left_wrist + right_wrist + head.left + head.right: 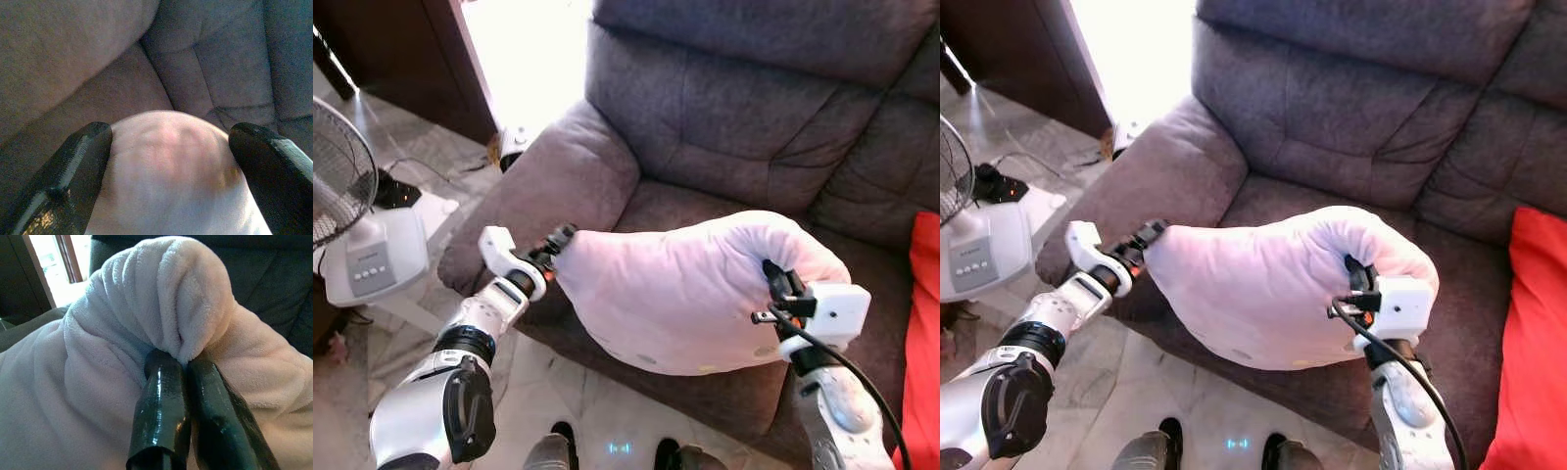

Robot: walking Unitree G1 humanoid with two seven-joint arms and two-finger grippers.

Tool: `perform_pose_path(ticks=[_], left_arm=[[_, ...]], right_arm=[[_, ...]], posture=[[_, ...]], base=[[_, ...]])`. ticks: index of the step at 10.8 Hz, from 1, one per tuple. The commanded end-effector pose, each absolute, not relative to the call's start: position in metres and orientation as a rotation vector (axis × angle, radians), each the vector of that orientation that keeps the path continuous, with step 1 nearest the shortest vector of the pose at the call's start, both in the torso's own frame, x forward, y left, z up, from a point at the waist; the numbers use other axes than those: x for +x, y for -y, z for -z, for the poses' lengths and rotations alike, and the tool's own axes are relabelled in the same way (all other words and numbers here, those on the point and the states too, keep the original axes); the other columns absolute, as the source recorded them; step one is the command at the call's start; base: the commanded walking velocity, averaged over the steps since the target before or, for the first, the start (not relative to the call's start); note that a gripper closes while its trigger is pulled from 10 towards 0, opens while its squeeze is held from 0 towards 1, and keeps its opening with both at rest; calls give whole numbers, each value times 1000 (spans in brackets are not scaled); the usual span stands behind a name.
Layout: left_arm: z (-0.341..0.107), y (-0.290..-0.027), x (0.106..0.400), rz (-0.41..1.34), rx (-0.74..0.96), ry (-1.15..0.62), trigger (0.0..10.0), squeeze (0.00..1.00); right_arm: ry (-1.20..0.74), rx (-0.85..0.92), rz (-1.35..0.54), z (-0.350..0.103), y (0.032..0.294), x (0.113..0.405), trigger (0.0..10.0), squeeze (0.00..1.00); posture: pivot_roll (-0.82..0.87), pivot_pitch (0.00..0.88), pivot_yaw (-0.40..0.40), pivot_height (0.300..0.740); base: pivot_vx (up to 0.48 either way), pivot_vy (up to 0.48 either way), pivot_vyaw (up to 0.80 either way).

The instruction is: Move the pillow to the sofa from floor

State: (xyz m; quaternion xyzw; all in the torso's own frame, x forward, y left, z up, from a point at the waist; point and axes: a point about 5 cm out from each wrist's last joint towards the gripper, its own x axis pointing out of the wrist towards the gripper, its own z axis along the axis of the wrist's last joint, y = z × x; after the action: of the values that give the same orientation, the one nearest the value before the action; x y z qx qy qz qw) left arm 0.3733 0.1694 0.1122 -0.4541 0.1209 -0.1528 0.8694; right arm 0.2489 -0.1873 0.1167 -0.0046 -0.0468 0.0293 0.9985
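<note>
A pale pink plush pillow [675,294] hangs between my two grippers, over the front of the grey sofa's seat [675,201]. My left gripper [558,243] grips its left end; in the left wrist view the black fingers [78,166] press either side of the pillow's rounded end [171,166]. On the pillow's right side, my right gripper [771,279] is shut on a bunched fold. The right wrist view shows that fold [186,308] pinched between the fingertips [161,382]. The pillow's underside hangs near the seat's front edge.
The sofa's left armrest [558,176] lies just behind my left gripper. A red cushion [922,333] rests on the seat at the right. A white standing fan [342,186] and a power strip [391,186] sit on the tiled floor to the left.
</note>
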Motion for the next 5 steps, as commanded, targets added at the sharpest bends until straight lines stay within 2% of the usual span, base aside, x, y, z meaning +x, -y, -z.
perform_pose_path(ticks=[1,3,4,5], left_arm=[[-112,-163,373,372,-927,-288,10000,0],[-109,-159,372,390,-871,-333,10000,0],[-104,-156,369,401,-854,-366,7216,0],[-99,-156,367,401,-833,-386,0,0]], right_arm=[[-43,11,-87,-93,180,241,10000,0],[-44,11,-84,-95,180,242,10000,0],[-46,12,-83,-95,179,242,10000,0],[-48,13,-82,-95,179,242,10000,0]], posture=[[64,379,14,740],[63,372,17,740],[63,366,19,740],[63,363,19,740]], base=[[0,0,0],[0,0,0],[0,0,0],[0,0,0]])
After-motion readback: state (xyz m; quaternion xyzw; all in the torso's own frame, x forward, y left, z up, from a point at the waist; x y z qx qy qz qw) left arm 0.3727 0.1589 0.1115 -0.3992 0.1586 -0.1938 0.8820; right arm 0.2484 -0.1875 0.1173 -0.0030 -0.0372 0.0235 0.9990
